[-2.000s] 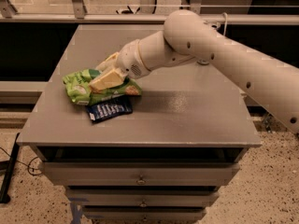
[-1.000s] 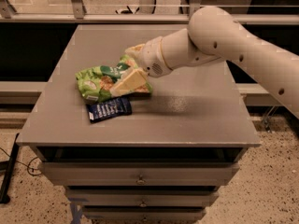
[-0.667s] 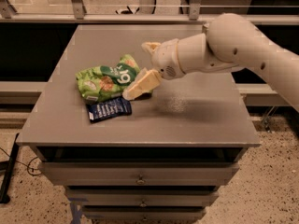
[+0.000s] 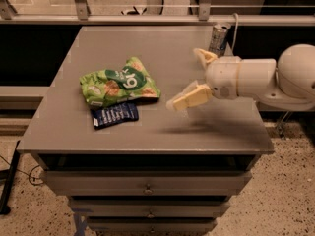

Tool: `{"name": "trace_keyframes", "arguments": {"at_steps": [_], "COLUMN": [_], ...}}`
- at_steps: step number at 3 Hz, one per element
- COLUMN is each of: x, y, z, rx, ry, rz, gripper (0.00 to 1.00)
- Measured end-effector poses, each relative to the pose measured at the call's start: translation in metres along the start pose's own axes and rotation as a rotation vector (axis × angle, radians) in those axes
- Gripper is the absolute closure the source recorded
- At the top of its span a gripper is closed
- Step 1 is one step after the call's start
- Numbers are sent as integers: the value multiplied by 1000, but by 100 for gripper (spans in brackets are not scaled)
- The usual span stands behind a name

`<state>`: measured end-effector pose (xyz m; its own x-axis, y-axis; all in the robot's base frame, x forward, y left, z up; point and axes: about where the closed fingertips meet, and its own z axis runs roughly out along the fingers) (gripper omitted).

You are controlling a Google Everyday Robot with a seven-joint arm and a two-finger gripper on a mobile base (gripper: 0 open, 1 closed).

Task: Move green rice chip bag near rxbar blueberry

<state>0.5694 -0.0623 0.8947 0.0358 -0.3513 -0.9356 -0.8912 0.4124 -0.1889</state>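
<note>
The green rice chip bag (image 4: 118, 85) lies crumpled on the left middle of the grey table (image 4: 162, 127). The rxbar blueberry (image 4: 115, 115), a flat navy wrapper, lies just in front of the bag, touching its lower edge. My gripper (image 4: 191, 77) hovers above the table's right half, well to the right of the bag. Its two tan fingers are spread wide apart and hold nothing.
A silver drink can (image 4: 218, 39) stands at the table's back right, behind my gripper. The table is a cabinet with drawers (image 4: 147, 185) below its front edge. A metal railing (image 4: 147, 14) runs behind the table.
My gripper has let go of the green bag and drawn back to the right and upward. The bag now rests beside the navy bar.
</note>
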Motion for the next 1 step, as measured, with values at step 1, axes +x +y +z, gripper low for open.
{"name": "trace_keyframes", "arguments": {"at_steps": [1], "x": [6], "y": [-6], "z": [-19], "rx": [34], "ry": [6], "rz": [4], "gripper": [0]}}
